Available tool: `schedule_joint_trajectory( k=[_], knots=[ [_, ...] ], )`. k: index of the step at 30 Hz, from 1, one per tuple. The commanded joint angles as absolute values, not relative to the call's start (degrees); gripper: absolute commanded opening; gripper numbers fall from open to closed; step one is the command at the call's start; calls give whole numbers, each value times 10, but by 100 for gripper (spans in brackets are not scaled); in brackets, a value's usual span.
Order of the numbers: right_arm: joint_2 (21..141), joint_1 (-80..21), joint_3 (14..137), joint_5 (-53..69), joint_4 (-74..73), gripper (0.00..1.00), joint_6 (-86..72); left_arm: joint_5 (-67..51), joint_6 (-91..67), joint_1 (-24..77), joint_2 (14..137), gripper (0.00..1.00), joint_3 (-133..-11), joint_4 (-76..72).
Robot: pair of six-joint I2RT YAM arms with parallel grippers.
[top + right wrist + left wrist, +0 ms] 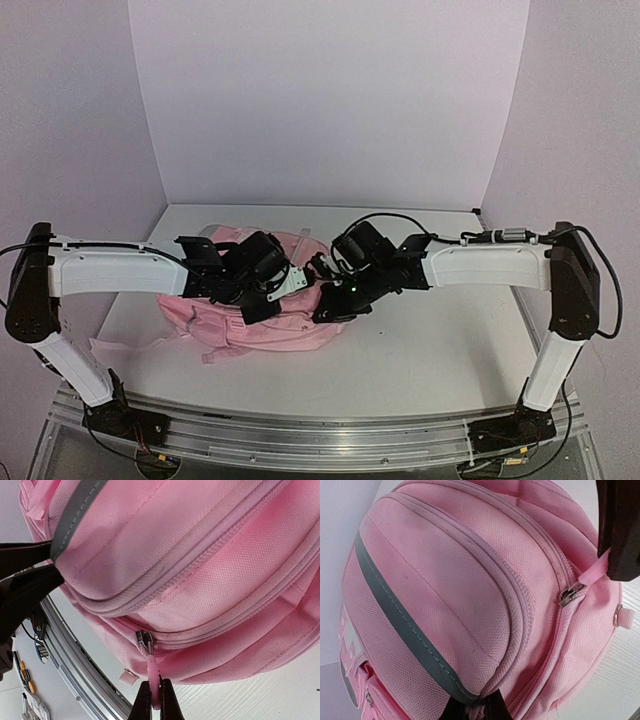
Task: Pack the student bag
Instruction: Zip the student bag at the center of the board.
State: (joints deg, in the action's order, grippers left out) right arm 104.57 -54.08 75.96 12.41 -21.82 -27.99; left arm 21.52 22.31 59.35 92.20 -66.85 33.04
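Two tools, both engaged on one item: the student bag (275,330), lying on the bench (430,340) under the two wrists.

1. Right tool (152,700): clenched on the pink zip pull (151,672), just below the metal slider (144,641), on the bag's outer seam.
2. Left tool (476,707): pinched on a fold of the bag's fabric where the grey band (395,625) meets the seam, round the bag's curve from the slider. I read it as the anchor.

Step in hand, by my reckoning: working the main zip. The track looks closed along the stretch I can see, so I cannot say whether this is the start of opening or the last of closing.

Next move calls for a pull that follows the curve of the track, with the left tool keeping the fabric taut. A pull off that line could let the thin tab slip out, or drag the soft bag across the bench.

Hard to make out:
- the bag's middle in the overhead view, covered by both arms
- the bag's interior
- the far run of the zip, cut off in both wrist views
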Motion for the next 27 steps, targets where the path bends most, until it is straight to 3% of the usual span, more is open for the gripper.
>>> schedule_joint_trajectory(
  k=[1,6,12,14,23,27],
  knots=[
    [1027,-545,768,84,-219,0,-235,272,171,580,811,0,-657,244],
    [1015,-545,776,86,-214,0,-183,307,146,580,743,0,-619,201],
    [989,-562,774,249,-130,0,-156,307,89,580,694,0,-589,156],
    [989,-589,786,276,-129,0,-58,283,81,580,692,0,-585,156],
    [1008,-622,792,88,-165,0,300,212,66,580,730,0,-602,206],
    [1027,-625,788,67,-151,0,396,192,58,580,718,0,-596,203]
  ],
)
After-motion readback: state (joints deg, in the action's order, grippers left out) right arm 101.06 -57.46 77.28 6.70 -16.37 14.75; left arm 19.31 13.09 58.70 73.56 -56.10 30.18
